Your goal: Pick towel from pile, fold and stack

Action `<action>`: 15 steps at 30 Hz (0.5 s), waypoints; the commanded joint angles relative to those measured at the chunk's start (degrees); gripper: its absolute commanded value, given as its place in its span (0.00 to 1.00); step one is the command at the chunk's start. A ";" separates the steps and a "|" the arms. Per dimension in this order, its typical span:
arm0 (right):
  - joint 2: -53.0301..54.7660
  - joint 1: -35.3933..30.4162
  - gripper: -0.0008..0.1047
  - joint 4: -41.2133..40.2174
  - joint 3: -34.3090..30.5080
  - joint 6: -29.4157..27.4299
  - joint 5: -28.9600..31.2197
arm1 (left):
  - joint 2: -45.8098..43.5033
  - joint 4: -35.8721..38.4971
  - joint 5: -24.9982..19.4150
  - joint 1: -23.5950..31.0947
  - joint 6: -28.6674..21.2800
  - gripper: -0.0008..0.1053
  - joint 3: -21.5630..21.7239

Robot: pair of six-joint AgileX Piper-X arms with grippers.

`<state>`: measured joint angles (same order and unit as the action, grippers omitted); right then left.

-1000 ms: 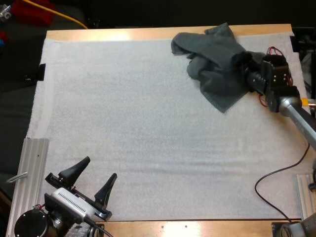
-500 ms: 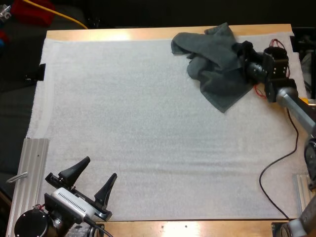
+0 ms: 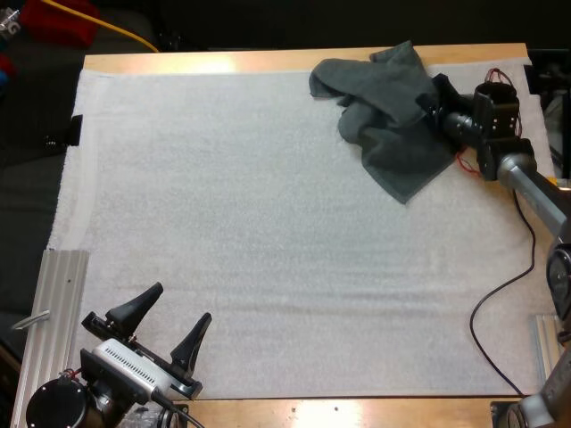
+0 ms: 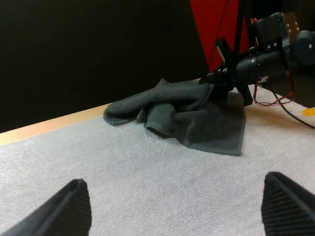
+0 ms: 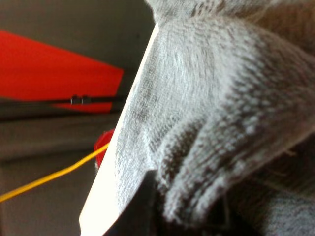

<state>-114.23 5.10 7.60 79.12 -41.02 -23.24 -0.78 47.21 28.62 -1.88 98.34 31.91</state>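
Right gripper (image 3: pixel 434 100) has edged farther onto the towel (image 3: pixel 393 134).

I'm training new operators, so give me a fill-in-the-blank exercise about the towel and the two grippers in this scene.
1. The towel lies ___, not folded, on the white mat.
2. The left gripper has its fingers ___, holding nothing.
3. The right gripper is at the towel's ___ edge, as the high view shows it.
Missing words: crumpled; open; right.
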 commanded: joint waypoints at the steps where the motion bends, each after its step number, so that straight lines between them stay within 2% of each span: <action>1: -0.07 -0.19 0.02 0.08 0.44 -1.29 -2.16 | -7.78 -0.29 0.34 -0.14 0.47 0.66 0.00; 4: 0.34 -0.19 0.02 0.08 0.44 -2.60 -5.09 | -7.78 -0.29 0.34 -0.14 0.47 0.66 0.00; 8: 2.61 0.24 0.02 -0.89 0.44 -8.52 -7.43 | -7.78 -0.29 0.34 -0.14 0.47 0.66 0.00; 12: 7.42 1.46 0.02 -5.85 0.44 -18.48 -6.91 | -7.78 -0.29 0.34 -0.14 0.47 0.66 0.00; 15: 11.24 2.46 0.02 -9.11 0.44 -23.81 -6.35 | -7.78 -0.29 0.34 -0.14 0.47 0.66 0.00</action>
<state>-104.33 7.30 -0.49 79.12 -62.17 -29.18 -0.78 47.21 28.62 -1.88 98.34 31.91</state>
